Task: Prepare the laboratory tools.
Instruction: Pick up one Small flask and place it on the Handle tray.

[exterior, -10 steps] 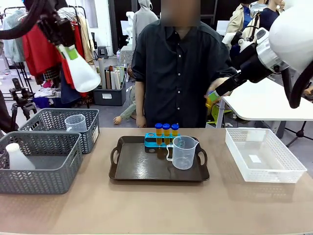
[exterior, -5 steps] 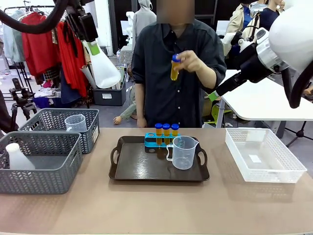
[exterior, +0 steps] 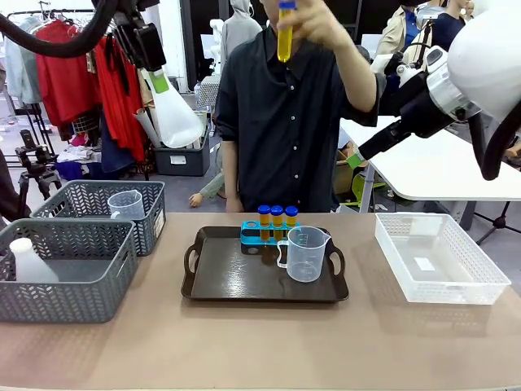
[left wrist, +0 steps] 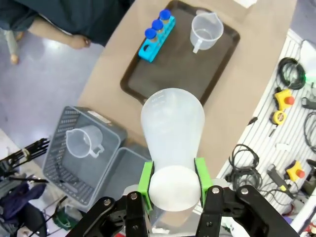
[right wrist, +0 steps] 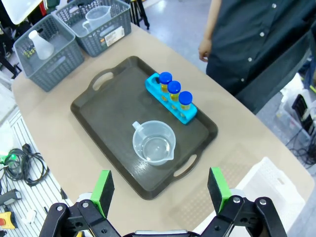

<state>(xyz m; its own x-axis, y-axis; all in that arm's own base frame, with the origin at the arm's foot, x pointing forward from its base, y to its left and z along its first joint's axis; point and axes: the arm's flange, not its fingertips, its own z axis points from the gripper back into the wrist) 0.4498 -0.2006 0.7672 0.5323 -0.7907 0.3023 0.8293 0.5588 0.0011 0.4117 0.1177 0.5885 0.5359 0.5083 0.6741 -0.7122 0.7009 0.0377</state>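
High at the upper left my left gripper (exterior: 155, 65) (left wrist: 173, 178) is shut on the neck of a translucent white conical flask (exterior: 176, 116) (left wrist: 173, 123), which hangs tilted above the table. A dark tray (exterior: 220, 285) (right wrist: 111, 116) (left wrist: 180, 74) carries a blue rack (exterior: 259, 237) (right wrist: 170, 101) (left wrist: 154, 42) with three blue-capped amber tubes and a clear beaker (exterior: 305, 254) (right wrist: 154, 143) (left wrist: 206, 29). The person's raised hand holds another amber tube (exterior: 284, 32). My right gripper (exterior: 354, 159) (right wrist: 160, 190) hovers open, with nothing in it, high over the tray's right side.
Two grey baskets stand at the left: the near one (exterior: 73, 281) holds a white flask (exterior: 28, 261), the far one (exterior: 89, 199) a clear beaker (exterior: 126, 204). A white mesh basket (exterior: 440, 257) sits at the right. Bare tabletop lies in front of the tray.
The person took the amber tube from near my right gripper and lifted it to head height. My left gripper swung right with the flask, and is still moving. My right arm stayed put.
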